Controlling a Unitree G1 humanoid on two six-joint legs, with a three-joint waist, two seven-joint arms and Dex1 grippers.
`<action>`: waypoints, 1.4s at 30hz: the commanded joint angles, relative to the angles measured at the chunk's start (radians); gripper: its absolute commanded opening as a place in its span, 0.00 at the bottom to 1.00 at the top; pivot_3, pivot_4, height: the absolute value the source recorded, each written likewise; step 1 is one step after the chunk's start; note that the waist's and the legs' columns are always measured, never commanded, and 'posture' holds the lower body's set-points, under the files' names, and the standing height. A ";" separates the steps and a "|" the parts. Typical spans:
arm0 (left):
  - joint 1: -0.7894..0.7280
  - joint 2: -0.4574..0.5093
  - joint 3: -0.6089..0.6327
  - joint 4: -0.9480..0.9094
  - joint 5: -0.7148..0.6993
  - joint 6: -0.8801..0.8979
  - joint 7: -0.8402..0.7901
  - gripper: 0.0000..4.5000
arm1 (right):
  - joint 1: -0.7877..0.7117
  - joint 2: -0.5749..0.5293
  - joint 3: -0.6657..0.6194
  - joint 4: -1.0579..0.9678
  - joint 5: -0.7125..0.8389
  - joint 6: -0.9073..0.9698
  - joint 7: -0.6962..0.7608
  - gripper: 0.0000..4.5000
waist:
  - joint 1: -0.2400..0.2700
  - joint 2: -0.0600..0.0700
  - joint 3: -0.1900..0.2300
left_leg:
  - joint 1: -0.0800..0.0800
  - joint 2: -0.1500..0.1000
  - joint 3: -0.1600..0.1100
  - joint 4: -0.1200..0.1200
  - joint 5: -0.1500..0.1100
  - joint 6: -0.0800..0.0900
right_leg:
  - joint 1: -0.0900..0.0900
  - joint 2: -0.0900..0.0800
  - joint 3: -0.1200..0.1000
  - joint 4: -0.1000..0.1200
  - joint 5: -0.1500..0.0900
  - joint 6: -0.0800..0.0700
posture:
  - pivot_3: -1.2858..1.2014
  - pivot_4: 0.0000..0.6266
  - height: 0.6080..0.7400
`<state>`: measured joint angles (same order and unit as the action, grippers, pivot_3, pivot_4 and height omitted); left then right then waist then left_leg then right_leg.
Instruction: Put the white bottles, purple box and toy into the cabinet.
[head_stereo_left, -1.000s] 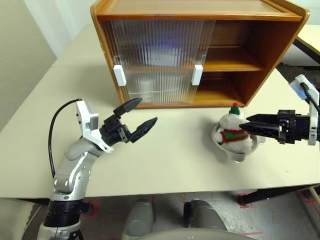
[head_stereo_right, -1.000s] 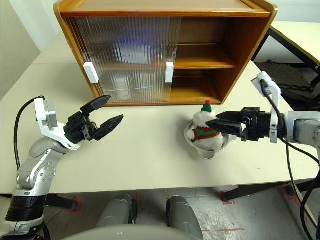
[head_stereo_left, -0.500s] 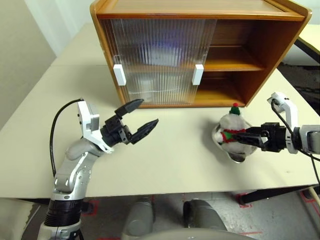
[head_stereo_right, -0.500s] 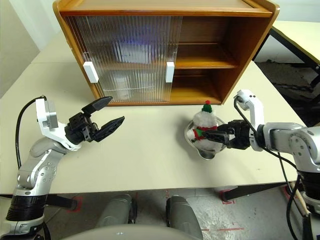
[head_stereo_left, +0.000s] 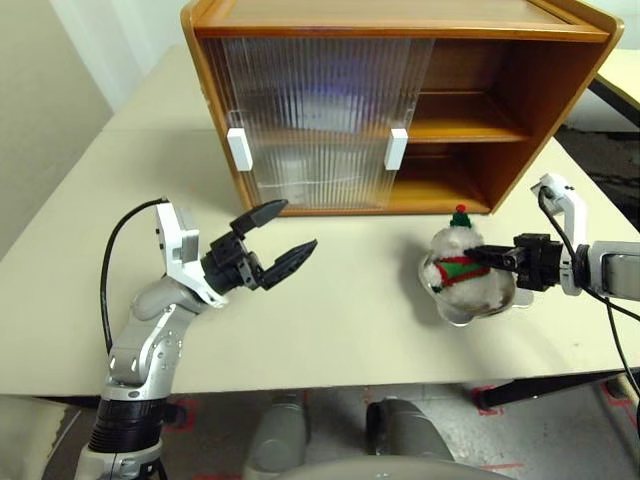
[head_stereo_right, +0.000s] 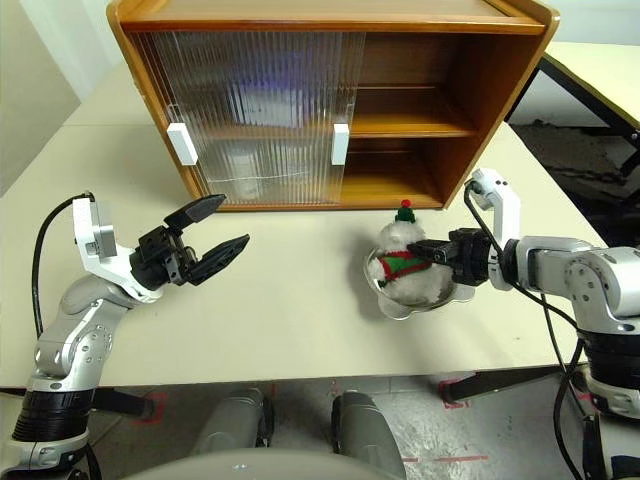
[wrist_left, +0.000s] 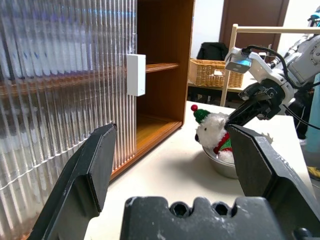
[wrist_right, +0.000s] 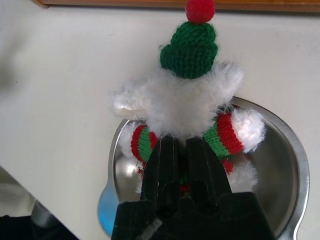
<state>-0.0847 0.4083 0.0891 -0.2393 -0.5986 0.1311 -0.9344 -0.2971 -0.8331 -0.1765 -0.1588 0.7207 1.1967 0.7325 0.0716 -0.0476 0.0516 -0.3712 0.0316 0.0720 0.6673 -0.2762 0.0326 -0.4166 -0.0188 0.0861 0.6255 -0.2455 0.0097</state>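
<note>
The toy (head_stereo_left: 460, 272), a white plush with a red-and-green scarf and hat, sits in a shallow silver bowl (head_stereo_left: 470, 312) on the table, in front of the cabinet's open right half. My right gripper (head_stereo_left: 472, 255) reaches in from the right and is shut on the toy's plush at scarf height; the right wrist view shows its fingers (wrist_right: 170, 150) pressed together into the fur. My left gripper (head_stereo_left: 295, 226) hovers open over the table on the left, holding nothing. The cabinet (head_stereo_left: 400, 20) stands behind. The white bottles and purple box are hidden.
Two ribbed translucent doors (head_stereo_left: 320, 110) with white handles cover the cabinet's left side, with dim shapes behind them. The right side, with its shelf (head_stereo_left: 470, 130), stands open. The beige table (head_stereo_left: 350, 320) ends close in front. A wicker basket (wrist_left: 212, 72) sits on a far table.
My right gripper came down a little beside the toy and went from open to shut on it. The toy and bowl shifted slightly left. The left arm stayed still.
</note>
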 joint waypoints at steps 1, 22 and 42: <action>-0.003 -0.002 -0.007 0.032 0.004 -0.014 -0.016 1.00 | -0.023 -0.047 -0.015 -0.004 0.021 0.002 0.054 0.00 | 0.000 0.000 0.000 | 0.000 0.000 0.000 0.000 0.000 0.000 | 0.000 0.000 0.000 0.000 0.000 0.000 | 0.59 0.01 1.00; -0.020 -0.001 -0.013 0.013 0.008 0.006 0.015 1.00 | -0.400 0.083 -0.137 0.264 -0.083 -0.376 -0.024 0.00 | 0.002 0.000 -0.001 | -0.002 0.000 0.000 0.010 0.000 0.001 | 0.000 0.000 0.000 0.001 0.005 0.001 | 0.59 0.01 1.00; 0.006 0.002 -0.010 -0.047 0.006 0.030 0.066 1.00 | -0.638 0.210 -0.058 0.718 -0.357 -0.857 -0.050 0.00 | 0.005 0.003 -0.001 | -0.002 0.001 0.000 0.010 0.000 0.001 | 0.000 0.000 0.000 0.002 0.008 -0.004 | 0.61 0.03 1.00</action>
<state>-0.0903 0.4073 0.0866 -0.2655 -0.5971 0.1523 -0.8765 -0.9158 -0.6214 -0.2425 0.5351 0.3820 0.3784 0.6899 0.0762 -0.0451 0.0504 -0.3732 0.0329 0.0723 0.6770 -0.2757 0.0336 -0.4170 -0.0190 0.0859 0.6276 -0.2373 0.0059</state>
